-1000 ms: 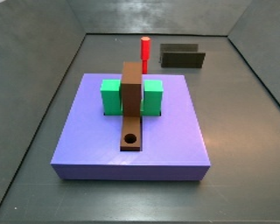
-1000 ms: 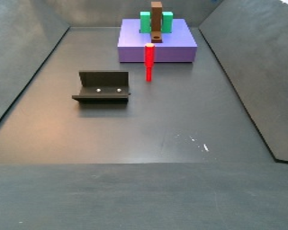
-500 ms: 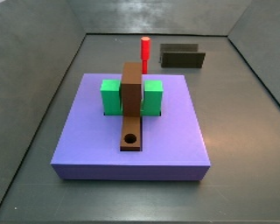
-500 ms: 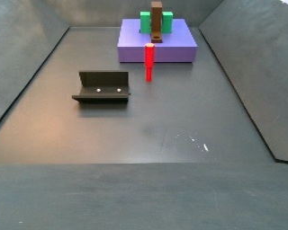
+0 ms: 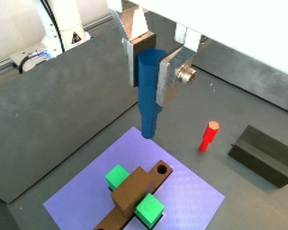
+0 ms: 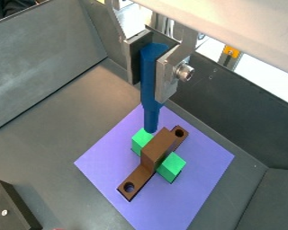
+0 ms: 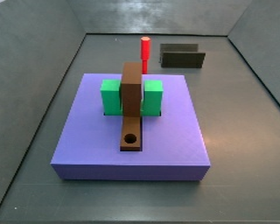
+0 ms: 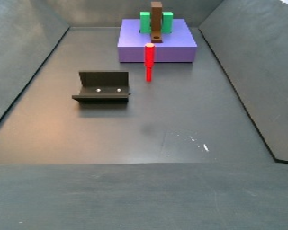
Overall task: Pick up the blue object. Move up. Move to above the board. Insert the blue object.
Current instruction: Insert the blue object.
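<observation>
In both wrist views my gripper (image 5: 154,83) (image 6: 151,79) is shut on the blue object (image 5: 149,99) (image 6: 151,99), a thin upright blue peg that hangs down between the silver fingers, high above the board. The board (image 5: 134,190) (image 6: 157,160) is a narrow brown plank through a green block (image 5: 116,175) (image 6: 141,141), with a round hole (image 5: 162,168) (image 6: 130,187) near each end. The board also shows in both side views (image 7: 132,96) (image 8: 157,27). Neither side view shows the gripper or the blue object.
The board rests on a lavender-blue slab (image 7: 166,144) (image 8: 176,49) (image 5: 194,193) (image 6: 104,166). A red peg (image 7: 143,48) (image 8: 148,63) (image 5: 208,137) stands upright on the floor beside the slab. The dark fixture (image 7: 182,56) (image 8: 102,87) (image 5: 266,154) (image 6: 8,207) stands farther off. Grey walls enclose the floor.
</observation>
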Robot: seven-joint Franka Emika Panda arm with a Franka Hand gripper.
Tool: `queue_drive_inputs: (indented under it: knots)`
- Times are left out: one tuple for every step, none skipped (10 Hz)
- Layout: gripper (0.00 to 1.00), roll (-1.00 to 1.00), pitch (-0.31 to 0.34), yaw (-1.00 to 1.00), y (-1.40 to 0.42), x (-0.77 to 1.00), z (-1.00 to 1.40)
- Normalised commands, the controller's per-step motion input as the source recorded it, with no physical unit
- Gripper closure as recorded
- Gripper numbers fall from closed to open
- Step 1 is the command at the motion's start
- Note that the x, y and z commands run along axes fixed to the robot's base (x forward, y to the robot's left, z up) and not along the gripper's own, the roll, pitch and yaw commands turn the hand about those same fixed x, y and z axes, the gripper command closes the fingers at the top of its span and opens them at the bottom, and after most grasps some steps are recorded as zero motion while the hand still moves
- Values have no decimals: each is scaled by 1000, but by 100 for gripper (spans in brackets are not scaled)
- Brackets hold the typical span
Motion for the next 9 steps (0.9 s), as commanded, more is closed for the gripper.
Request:
queue_drive_inputs:
  knots:
    - [100, -257, 0, 71, -289, 174, -60]
    - [100, -136, -17, 154, -826, 149, -406]
    - [100, -81, 0, 94, -920, 206, -560]
    - [100, 0, -56, 80, -1000, 166, -651]
    - [100, 114, -53, 111, -811, 283, -689]
    - [100, 203, -16, 11, -823, 274, -640]
    - [100, 279, 0, 0, -769, 300, -523]
    - [100, 453, 106, 0, -714, 206, -383]
    - [100, 374, 186, -17, -557, 123, -414]
